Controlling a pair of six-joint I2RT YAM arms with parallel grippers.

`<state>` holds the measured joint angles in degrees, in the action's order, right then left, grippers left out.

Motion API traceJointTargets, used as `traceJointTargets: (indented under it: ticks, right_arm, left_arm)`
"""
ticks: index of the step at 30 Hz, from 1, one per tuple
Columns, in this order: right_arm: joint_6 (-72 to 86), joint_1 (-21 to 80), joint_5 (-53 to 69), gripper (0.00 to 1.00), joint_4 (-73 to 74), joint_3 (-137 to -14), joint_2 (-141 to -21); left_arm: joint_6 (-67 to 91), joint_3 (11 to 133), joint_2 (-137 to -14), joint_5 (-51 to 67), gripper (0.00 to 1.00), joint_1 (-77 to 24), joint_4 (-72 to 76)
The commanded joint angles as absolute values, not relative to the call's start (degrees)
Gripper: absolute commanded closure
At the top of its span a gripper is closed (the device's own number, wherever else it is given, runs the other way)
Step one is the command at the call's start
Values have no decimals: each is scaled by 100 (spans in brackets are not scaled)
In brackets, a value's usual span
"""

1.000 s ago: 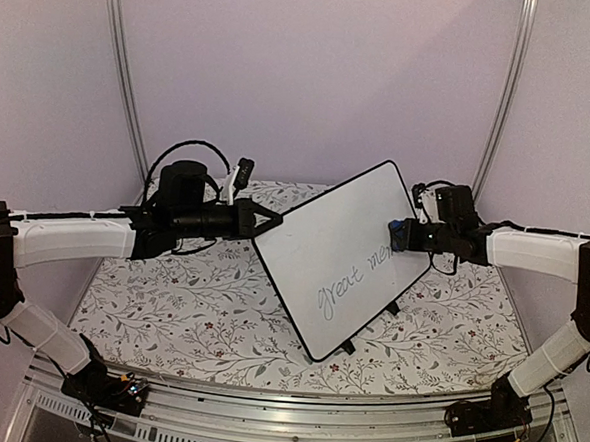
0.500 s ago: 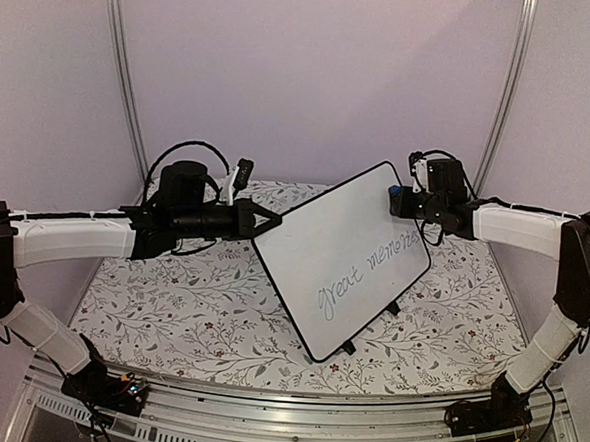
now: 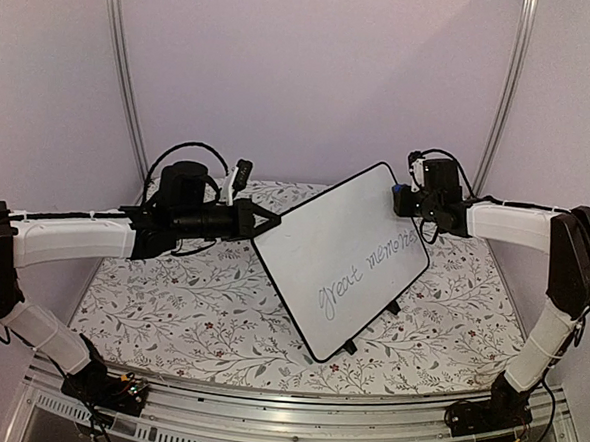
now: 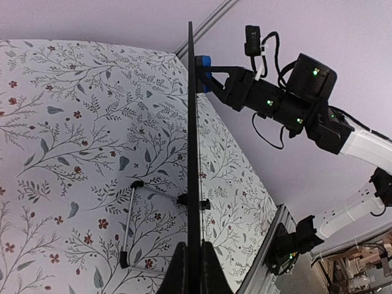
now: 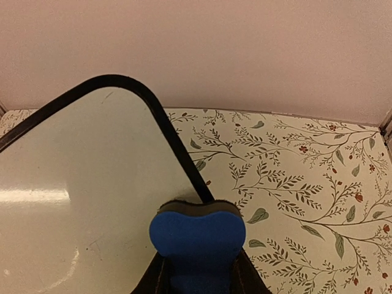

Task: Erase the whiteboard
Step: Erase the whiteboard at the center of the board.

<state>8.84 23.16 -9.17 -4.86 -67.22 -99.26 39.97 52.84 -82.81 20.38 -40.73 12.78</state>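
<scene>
The whiteboard is a white board with a thin black rim, held tilted above the table, with cursive "great memories" written near its lower right edge. My left gripper is shut on the board's left edge; in the left wrist view the board shows edge-on between the fingers. My right gripper is shut on a blue eraser with a dark felt face, which sits at the board's upper right rim. The eraser also shows in the left wrist view.
The table is covered in a floral-patterned sheet. The board's folding wire stand and black feet hang under it. A lilac backdrop with two metal posts stands behind. A metal rail runs along the near edge.
My right gripper has moved with the eraser up and back from the written line to the board's upper right edge, uncovering the whole word. The left gripper and board have stayed still.
</scene>
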Motion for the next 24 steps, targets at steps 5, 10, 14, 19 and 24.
traceJointTargets:
  ticks: [5, 10, 14, 19, 24]
  right_arm:
    - [822, 2393, -369, 85, -153, -6954, -10070]
    - [715, 2614, -384, 85, -10, -7001, -10012]
    - [664, 2786, -407, 85, 142, -7031, -9993]
    - [668, 2892, -341, 85, 264, -7031, -9989]
    - [621, 3045, -297, 85, 405, -7057, -9978]
  left_arm:
    - [3683, 5291, -8187, 2879, 100, -4325, 1511]
    - [3691, 5293, -8191, 2880, 100, -4325, 1510]
    - [3691, 5287, -8191, 2883, 100, -4326, 1507]
    - [3697, 5283, -8176, 2869, 100, -4324, 1515]
    - [3695, 5282, -8174, 2880, 100, -4324, 1520]
